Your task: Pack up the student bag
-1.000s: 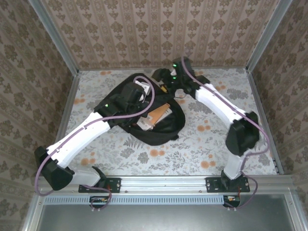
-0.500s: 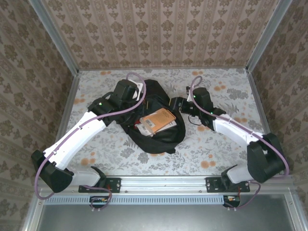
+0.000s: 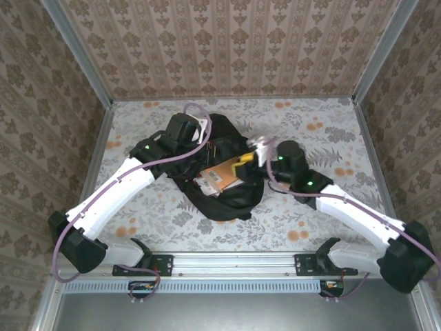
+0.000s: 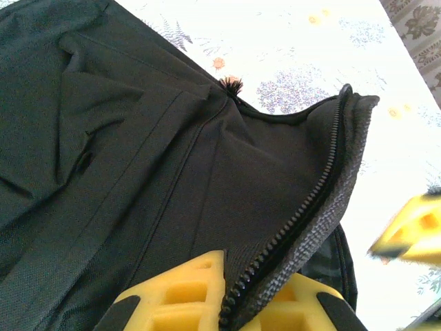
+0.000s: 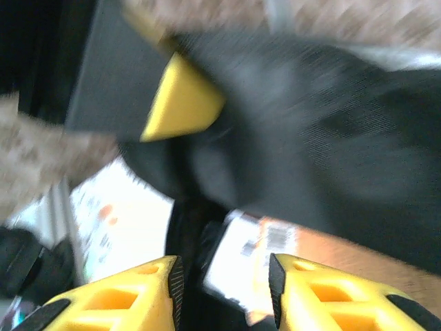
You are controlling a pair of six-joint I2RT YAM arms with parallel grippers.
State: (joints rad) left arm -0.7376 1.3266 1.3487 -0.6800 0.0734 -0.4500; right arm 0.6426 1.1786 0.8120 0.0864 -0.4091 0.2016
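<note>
Right gripper (image 3: 249,154) has been swung in over the student bag (image 3: 227,196) mid-table, jaws narrowed but apart, nothing held. Its zipper edge (image 4: 303,207) is kept pinched by the left gripper (image 4: 224,307), so closing's probably next.

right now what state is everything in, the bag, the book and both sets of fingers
student bag: unzipped, lying flat, mouth open
orange book: lying flat in the bag's mouth, cover showing
left gripper: fingers shut on the bag's zipper edge
right gripper: fingers apart above the book, no grip to be seen, view blurred
</note>
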